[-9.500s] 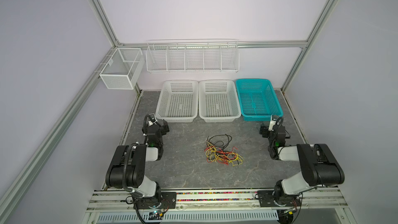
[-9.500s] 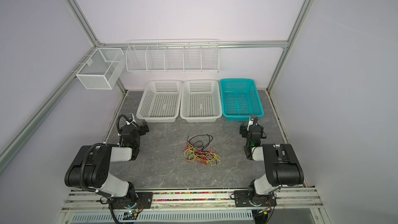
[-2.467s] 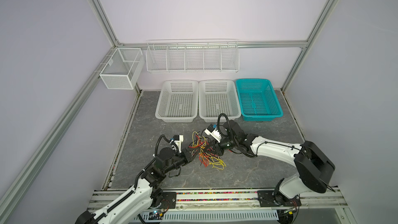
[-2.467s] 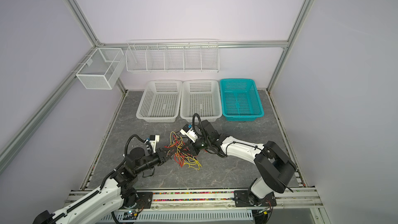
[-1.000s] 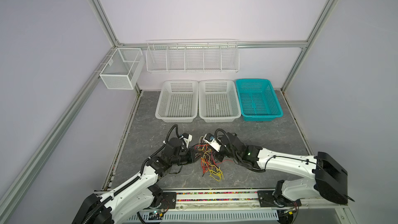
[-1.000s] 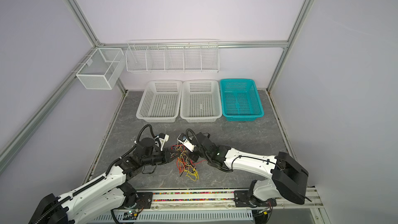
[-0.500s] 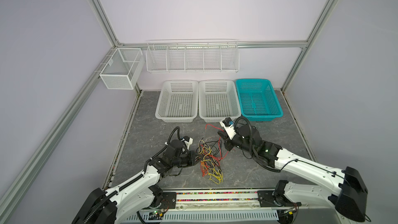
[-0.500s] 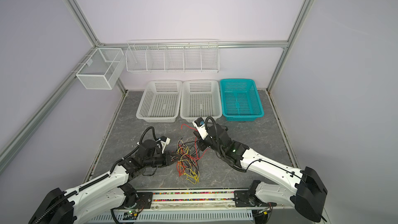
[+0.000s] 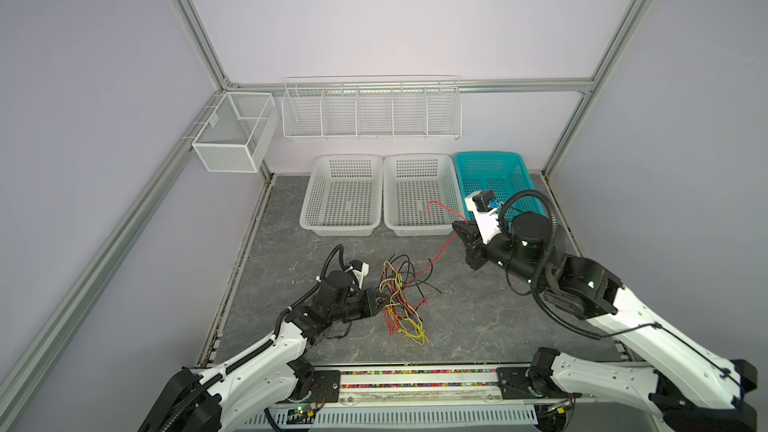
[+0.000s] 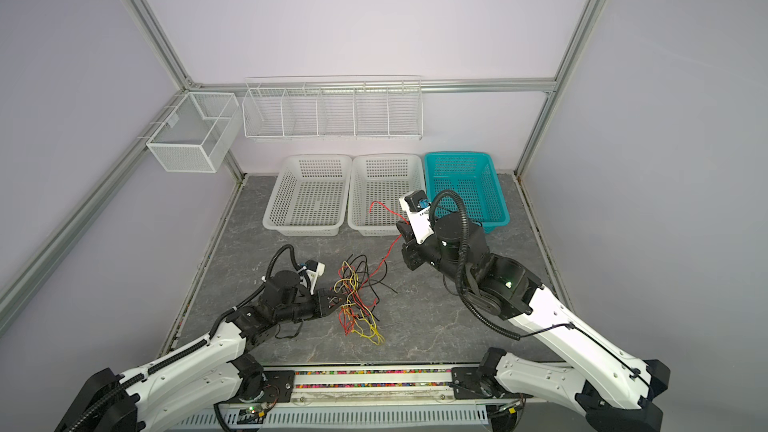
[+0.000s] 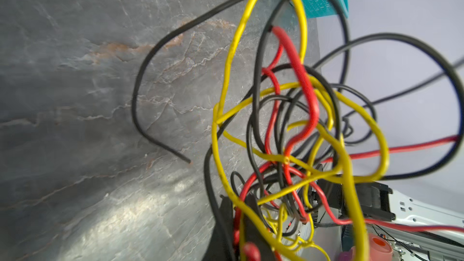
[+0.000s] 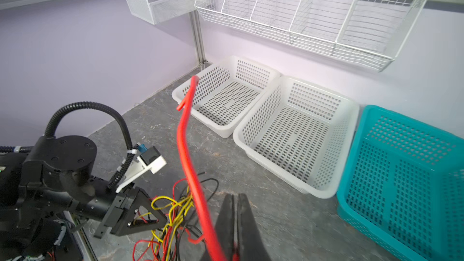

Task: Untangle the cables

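Ahead of me on the grey marbled worktop (image 9: 478,317), three perforated baskets stand side by side along the back wall: a left white basket (image 9: 307,201), a middle white basket (image 9: 417,157) and a teal basket (image 9: 488,155). Above them hangs a five-compartment wire rack (image 9: 371,118). A mesh bin (image 9: 232,135) hangs beside it, on the left rail.

cables (image 9: 397,297) on table (image 9: 478,317), baskets (image 9: 338,228) behind
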### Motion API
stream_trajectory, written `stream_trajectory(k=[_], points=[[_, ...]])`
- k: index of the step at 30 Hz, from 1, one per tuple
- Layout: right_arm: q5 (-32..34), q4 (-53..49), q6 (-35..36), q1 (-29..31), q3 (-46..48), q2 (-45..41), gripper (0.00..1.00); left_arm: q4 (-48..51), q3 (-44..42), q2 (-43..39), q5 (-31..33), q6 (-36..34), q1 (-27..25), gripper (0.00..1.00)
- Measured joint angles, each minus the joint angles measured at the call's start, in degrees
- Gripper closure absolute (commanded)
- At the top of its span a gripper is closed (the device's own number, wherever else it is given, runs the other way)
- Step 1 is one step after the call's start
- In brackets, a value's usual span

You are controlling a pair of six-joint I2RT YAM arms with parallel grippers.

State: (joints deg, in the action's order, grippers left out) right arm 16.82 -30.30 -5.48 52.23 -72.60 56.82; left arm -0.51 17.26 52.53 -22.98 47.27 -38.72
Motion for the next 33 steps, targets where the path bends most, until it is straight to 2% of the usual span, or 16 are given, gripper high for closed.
stream_trajectory(k=[8,13,19,25,29,33], points=[[4.2,-12.3,2.7,0.0,-8.2,-0.4,0.93,-3.9,1.1,0.9,0.8,-1.0,-0.5,1.0],[1.9,-15.3,2.6,0.0,-8.1,-2.5,0.88,-5.0,1.3,1.1,1.6,-1.0,-0.6,1.0],[-4.7,-12.0,-0.7,-0.1,2.0,-7.5,0.74,-1.0,1.3,0.3,3.3,-0.9,-0.3,1.0],[-11.7,-9.0,-5.2,0.0,12.8,-9.3,0.47,-1.1,1.9,-2.6,1.6,-1.0,-0.3,1.0],[-15.0,-5.3,-7.5,1.2,16.7,-9.0,0.45,-2.3,2.5,-4.0,-0.3,-1.3,-0.3,1.0],[-17.3,-0.2,-9.2,3.9,18.0,-5.0,0.48,-2.9,2.9,-4.4,-1.6,-1.5,-0.3,1.0]])
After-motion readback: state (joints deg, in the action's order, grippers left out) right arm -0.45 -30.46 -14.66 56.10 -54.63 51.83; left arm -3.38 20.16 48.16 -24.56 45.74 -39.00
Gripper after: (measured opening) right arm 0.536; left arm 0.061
